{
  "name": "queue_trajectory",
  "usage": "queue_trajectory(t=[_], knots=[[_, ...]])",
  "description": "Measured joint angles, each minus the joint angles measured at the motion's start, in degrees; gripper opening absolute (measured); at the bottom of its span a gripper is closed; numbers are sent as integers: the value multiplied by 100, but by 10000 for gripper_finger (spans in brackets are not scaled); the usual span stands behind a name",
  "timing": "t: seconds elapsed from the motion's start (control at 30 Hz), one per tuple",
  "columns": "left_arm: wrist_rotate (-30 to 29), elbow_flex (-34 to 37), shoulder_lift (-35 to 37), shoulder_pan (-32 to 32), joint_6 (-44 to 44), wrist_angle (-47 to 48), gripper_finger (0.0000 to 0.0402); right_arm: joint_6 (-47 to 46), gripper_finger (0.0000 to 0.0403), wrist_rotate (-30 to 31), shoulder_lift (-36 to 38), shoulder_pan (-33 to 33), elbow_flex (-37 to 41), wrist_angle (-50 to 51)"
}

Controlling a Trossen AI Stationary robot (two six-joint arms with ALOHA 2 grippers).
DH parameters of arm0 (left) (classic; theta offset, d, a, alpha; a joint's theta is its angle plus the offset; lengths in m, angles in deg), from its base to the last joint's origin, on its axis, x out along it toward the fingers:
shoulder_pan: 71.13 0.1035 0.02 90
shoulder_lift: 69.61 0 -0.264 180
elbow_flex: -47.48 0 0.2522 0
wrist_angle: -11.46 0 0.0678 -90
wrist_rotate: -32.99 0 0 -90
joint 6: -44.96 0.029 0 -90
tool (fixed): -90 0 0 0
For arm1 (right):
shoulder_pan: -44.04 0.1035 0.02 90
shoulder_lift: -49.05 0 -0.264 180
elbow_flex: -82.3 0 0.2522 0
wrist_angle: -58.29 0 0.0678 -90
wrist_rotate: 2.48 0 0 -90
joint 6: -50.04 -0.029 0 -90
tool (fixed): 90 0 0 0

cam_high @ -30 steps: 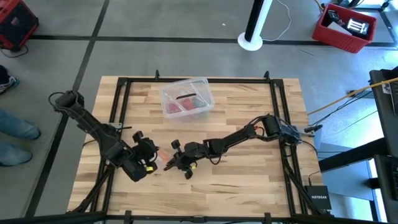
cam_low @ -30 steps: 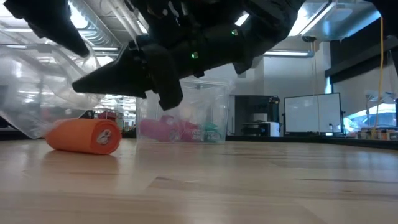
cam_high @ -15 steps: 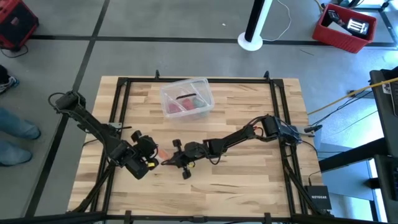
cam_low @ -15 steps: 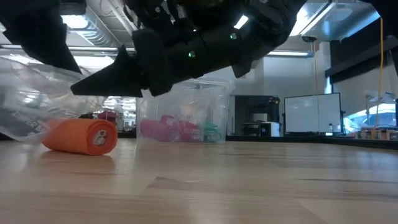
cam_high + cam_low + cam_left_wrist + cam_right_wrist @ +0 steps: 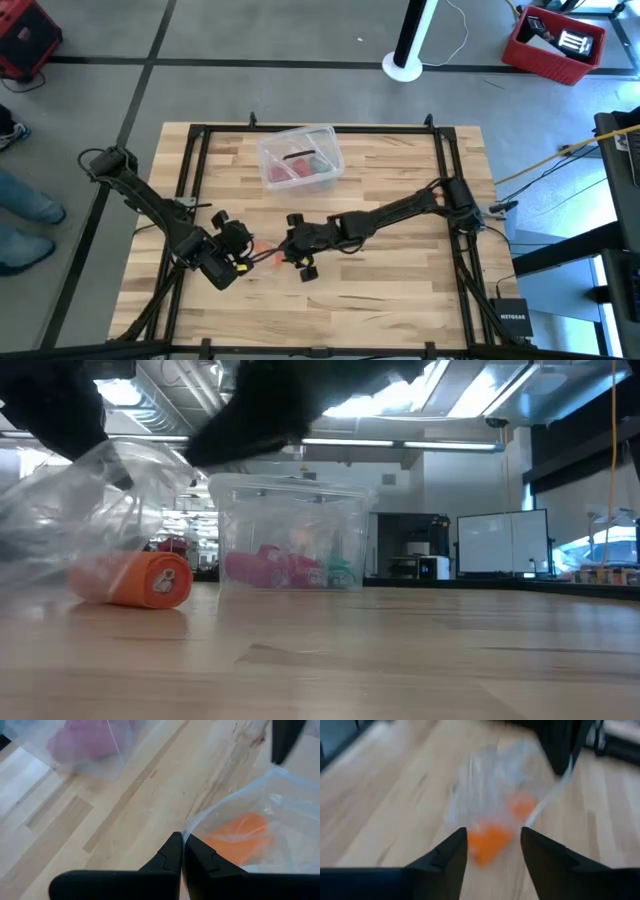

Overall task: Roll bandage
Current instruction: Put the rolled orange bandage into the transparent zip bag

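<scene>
Two grippers are meeting near the table's [image 5: 400, 290] front-left, with bare wood lying free to the right. I am seeing the left gripper [image 5: 182, 851] pinching its jaws together on the crumpled clear wrapper [image 5: 265, 827]. The right gripper [image 5: 492, 847] is holding its fingers apart. The bandage [image 5: 132, 579], a stubby orange fabric roll, is lying on the wood under that wrapper, before the clear box [image 5: 290, 535].

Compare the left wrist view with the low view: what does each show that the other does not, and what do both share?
Only the left wrist view shows the left gripper shut on the clear wrapper's edge. Only the low view shows the room behind and the bandage as a roll lying on the table. Both show orange bandage under the wrapper, and the clear box.
</scene>
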Motion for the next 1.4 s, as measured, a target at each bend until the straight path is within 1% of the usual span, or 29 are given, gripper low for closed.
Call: queue_trajectory(t=[0.1, 0.2, 0.3, 0.37, 0.47, 0.57, 0.67, 0.77, 0.83, 0.93, 1.07, 1.23, 1.33, 1.4], knots=[[59, 1, 1, -1, -123, -12, 1, -291, 213, 4, 84, -4, 11, 488], [445, 1, 2, -64, -270, 21, 1, -543, 229, 4, 61, 0, 283, 341], [628, -34, 2, -210, -387, 176, 1, -737, 238, -5, -139, 2, 744, -515], [638, -252, 2, -267, -393, 608, 1, -803, 239, -17, -269, 0, 941, -1238], [600, -668, 9, -291, -459, 1588, 1, -876, 237, 2, -533, 2, 1001, -2074], [482, -912, 9, -291, -470, 2219, 1, -880, 237, -34, -875, 50, 1028, -2827], [466, -923, 11, -265, -544, 2623, 0, -884, 237, 319, -1136, 136, 1015, -3560], [459, -923, 9, -254, -687, 2761, 0, -1166, 237, 1185, -1330, 246, 1014, -3601], [453, -923, 9, -254, -691, 2703, 0, -1268, 237, 1425, -1426, 303, 1017, -3691], [455, -923, 9, -258, -691, 2693, 0, -1346, 237, 1379, -1431, 369, 1017, -3732], [454, -923, 7, -256, -743, 2672, 0, -1180, 237, 1648, -1431, 424, 1017, -3742], [452, -923, 7, -254, -723, 2495, 0, -1173, 237, 1418, -1635, 344, 988, -3961], [452, -923, 7, -260, -704, 2497, 0, -1179, 236, 1266, -1841, 317, 806, -3916], [449, -923, 5, -260, -700, 2478, 0, -1165, 228, 1260, -1893, 329, 695, -3888]])
